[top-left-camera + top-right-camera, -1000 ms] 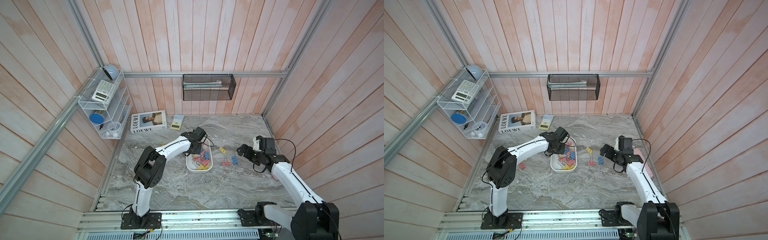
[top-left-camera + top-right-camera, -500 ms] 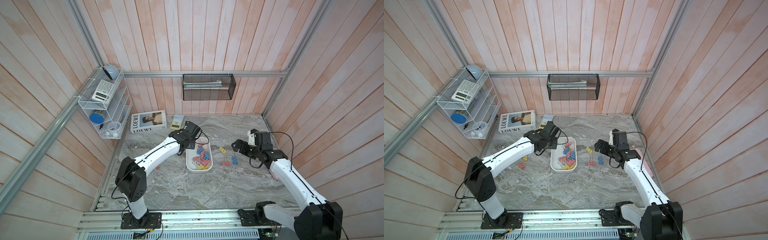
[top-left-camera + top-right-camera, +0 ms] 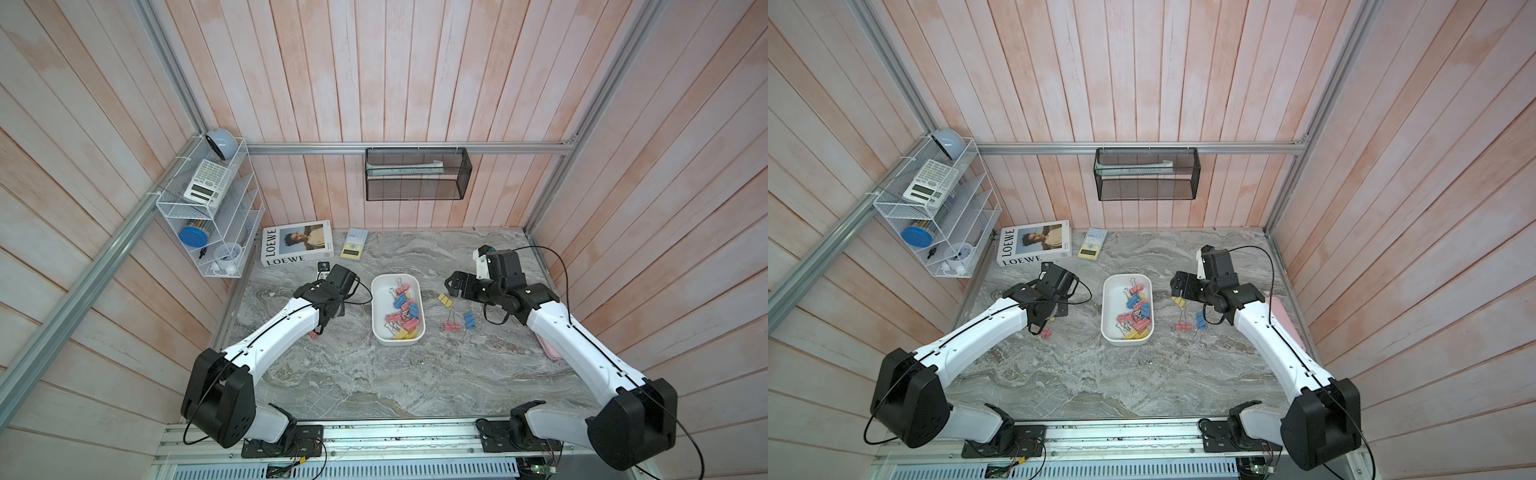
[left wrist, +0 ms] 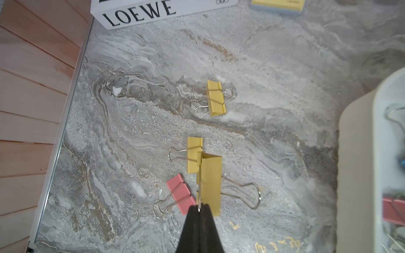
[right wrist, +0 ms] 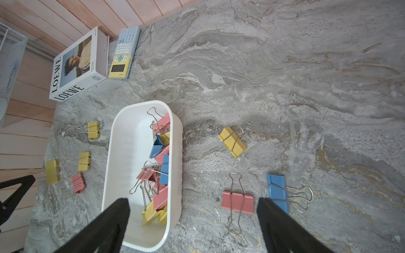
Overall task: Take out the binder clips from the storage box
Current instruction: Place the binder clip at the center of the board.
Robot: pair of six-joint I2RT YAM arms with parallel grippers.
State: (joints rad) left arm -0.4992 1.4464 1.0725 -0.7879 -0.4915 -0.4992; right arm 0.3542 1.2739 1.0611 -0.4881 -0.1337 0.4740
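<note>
Seven binder clips (image 5: 237,201) out of the one storage box (image 5: 129,153): three on the desk (image 5: 285,87) on each side, and one yellow clip (image 4: 210,181) clamped in the left end effector (image 4: 199,208). Right end effector (image 5: 192,201) spread wide, empty. Book (image 5: 74,65) and calculator (image 5: 123,54) behind.

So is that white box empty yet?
No, partly full: the storage box holds a heap of pink, blue and yellow binder clips along one side.

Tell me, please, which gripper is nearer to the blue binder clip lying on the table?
Right. The open right gripper hangs close by the blue binder clip; the left gripper, shut on a yellow binder clip, is across the storage box.
</note>
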